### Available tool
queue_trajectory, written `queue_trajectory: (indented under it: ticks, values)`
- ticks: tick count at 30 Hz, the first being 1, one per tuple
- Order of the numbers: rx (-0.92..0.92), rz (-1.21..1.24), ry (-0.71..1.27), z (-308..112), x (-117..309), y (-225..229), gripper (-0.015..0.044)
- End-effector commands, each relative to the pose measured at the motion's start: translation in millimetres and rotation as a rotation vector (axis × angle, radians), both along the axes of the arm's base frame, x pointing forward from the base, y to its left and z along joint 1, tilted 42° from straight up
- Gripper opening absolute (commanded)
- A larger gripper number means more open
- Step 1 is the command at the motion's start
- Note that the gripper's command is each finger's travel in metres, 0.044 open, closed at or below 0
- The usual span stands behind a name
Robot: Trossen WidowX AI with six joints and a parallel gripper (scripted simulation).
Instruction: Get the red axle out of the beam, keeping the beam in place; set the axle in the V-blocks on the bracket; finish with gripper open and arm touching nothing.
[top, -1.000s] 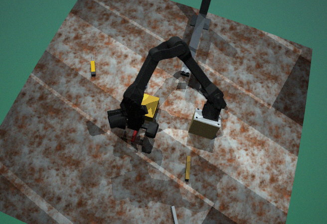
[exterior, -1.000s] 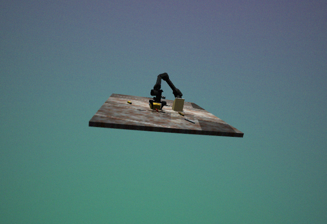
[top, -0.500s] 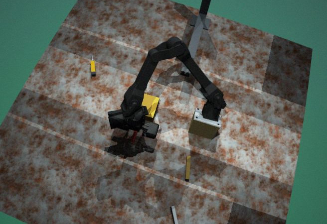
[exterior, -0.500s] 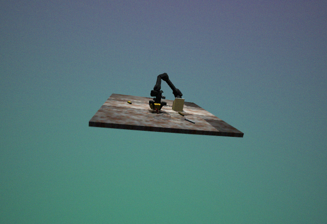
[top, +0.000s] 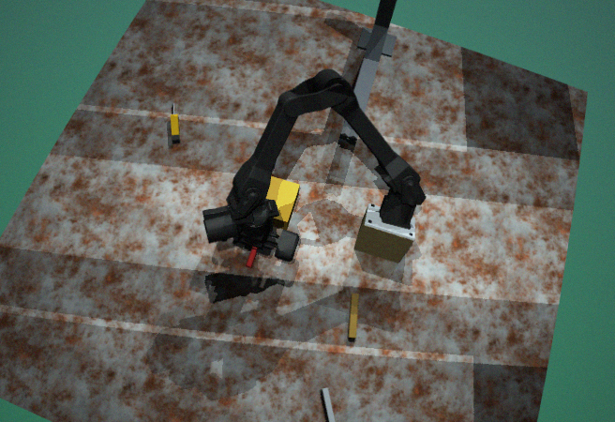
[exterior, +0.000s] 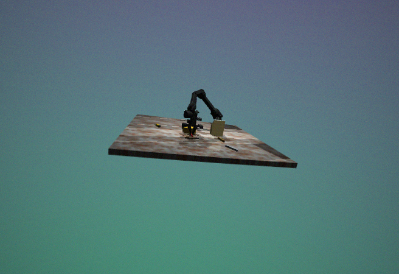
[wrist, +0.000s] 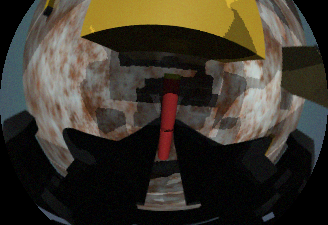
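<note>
Top view: my arm [top: 270, 137] [exterior: 207, 101] rises from the tan base block [top: 382, 243] [exterior: 218, 128] [wrist: 304, 71] and arches across to the yellow block [top: 286, 199] [exterior: 188, 129] [wrist: 165, 9], with its gripper [top: 253, 247] [exterior: 191, 133] [wrist: 167, 122] pointing down just beside that block. Wrist view: I have the fingers closed on the red axle [top: 251, 257] [exterior: 191, 134] [wrist: 169, 110], one on each side. The axle lies in front of the yellow block's shadowed side, with a gap of table between its inner end and the block.

The long grey bracket [top: 367, 77] lies beyond the arm's bend, with small dark notched blocks [top: 347, 140] at its near end; the axle is well apart from them. A yellow-and-black tool [top: 174, 124] [exterior: 157, 125] [wrist: 50, 3], a yellow bar [top: 353, 317] [exterior: 221, 139] and a grey bar [top: 327, 404] [exterior: 231, 148] lie separately on the mottled table [top: 124, 59] [exterior: 145, 148].
</note>
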State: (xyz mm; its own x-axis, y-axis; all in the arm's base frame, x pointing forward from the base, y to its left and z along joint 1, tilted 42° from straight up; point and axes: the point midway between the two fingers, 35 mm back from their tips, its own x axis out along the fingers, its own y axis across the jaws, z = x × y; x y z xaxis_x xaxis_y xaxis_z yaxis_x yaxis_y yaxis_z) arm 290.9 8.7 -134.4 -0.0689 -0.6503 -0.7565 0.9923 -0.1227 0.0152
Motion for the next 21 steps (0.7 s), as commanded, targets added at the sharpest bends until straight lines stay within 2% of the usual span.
queue_trajectory:
  ticks: [1,21]
  values:
    - [0.001,0.0,0.0,1,1,1,0.0]
    - [0.004,0.008,0.006,90,19,86,0.0]
